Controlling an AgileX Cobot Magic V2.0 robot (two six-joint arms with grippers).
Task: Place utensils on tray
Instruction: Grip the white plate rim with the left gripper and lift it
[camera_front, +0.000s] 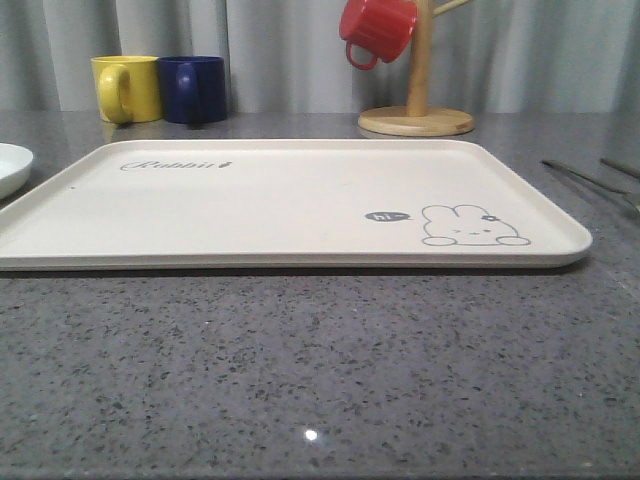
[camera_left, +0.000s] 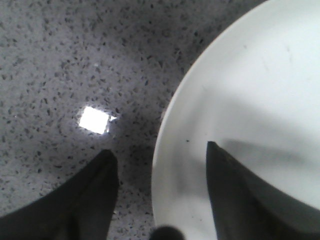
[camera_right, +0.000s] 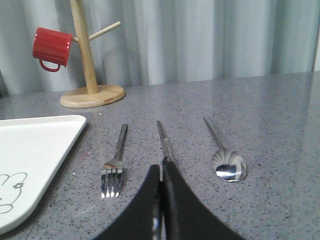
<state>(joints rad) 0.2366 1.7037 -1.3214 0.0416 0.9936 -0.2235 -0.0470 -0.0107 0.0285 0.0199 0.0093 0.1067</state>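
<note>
My right pincer (camera_right: 161, 200) is shut and empty before the chopsticks (camera_right: 164, 142), which lie on the worktop (camera_right: 270, 125) between fork (camera_right: 115, 165) and spoon (camera_right: 226, 159), beside the still-bare tray (camera_right: 35, 150). I'd lift straight, level, clearing the tray's rim. Left pincer (camera_left: 157, 195) hangs spread over the white plate (camera_left: 250, 100).

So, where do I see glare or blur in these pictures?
Left wrist view: a bright square reflection on the table, and the left hand casts a soft shadow on the white plate. Front view: a small glint low on the table. Right wrist view: the spoon bowl shines; the right hand looks blurred.
</note>
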